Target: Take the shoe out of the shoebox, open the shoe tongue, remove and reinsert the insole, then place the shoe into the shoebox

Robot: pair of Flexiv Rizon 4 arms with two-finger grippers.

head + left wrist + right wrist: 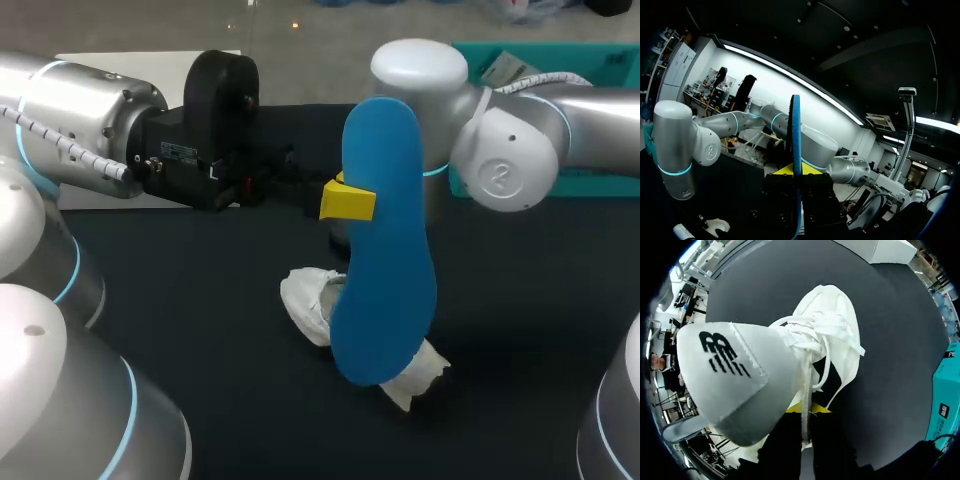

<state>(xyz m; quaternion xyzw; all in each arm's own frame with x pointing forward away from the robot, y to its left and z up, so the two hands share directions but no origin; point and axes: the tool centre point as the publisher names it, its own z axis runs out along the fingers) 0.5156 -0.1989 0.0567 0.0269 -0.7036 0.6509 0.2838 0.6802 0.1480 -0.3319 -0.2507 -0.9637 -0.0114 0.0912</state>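
Dark worktop (200,330), two arms over the middle.

Nearest: white shoe (312,300), mid-table, laces up. It looks to rest on the worktop. From the head view the insole hides most of it.

My right pincer (806,412) comes down on the shoe from above. It looks clamped on the tongue (740,375), which is pulled up and back, so the mouth is open.

My left pincer (352,200) is clamped on the blue insole (385,270), gripping one long edge in the upper half. The insole hangs upright over the shoe with its wider end down. I can't tell whether the lower end touches the shoe.

My read: the insole is out and reinsertion is the step in hand. To do it well:
- Keep the tongue held back the whole time, or the mouth will close on the foam.
- The wide end reads as the forefoot, so lead with it.
- Tilt the insole toward the toe box, slide it in low along the sole, then seat the heel last.
- It's thin foam held by one edge, so it will likely twist or buckle if driven straight down. Go slowly at a shallow angle.

Farther back, right: teal shoebox (610,60), open top, no shoe in it. A bit of white paper (505,68) shows inside. My right arm hides the rest.

Far left: a white flat piece (150,60), maybe the lid, can't tell.
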